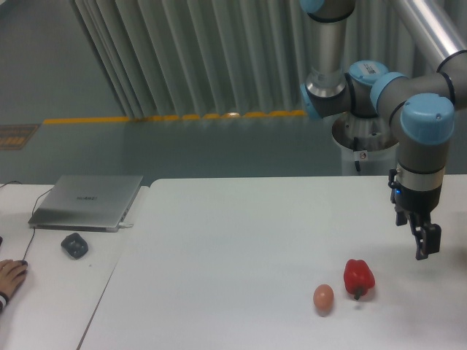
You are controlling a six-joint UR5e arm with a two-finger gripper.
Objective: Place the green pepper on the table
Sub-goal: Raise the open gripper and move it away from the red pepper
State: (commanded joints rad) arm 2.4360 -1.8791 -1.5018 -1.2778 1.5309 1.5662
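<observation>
Grey corrugated panels (pixel 182 58) line the back of the room, above a dull floor (pixel 146 149) crossed by a yellow stripe (pixel 175 117). In front of that stands a big white table (pixel 241 240), and every other place is easiest told from the red pepper (pixel 358 278) lying on it toward the right and near the front edge.

Just to the left of the red pepper, close by but not touching it, sits a small brown egg (pixel 323 297). Up and to the right of the red pepper hangs the gripper (pixel 427 246), clear of the tabletop and apart from the pepper, on a wrist that points straight down. Its dark fingers are seen edge-on from this side, so whether they are spread or closed cannot be told; nothing shows between them. The arm (pixel 419 131), grey tubes with pale blue caps at the joints, rises behind the red pepper toward the top right corner.

No green pepper can be found anywhere in this view.

Far to the left of the red pepper, a narrower white desk (pixel 66 292) butts against the table. It carries a closed grey laptop (pixel 87 202) and, nearer the front, a dark mouse (pixel 74 245). At the left edge a person's hand (pixel 10 278) rests on that desk.
</observation>
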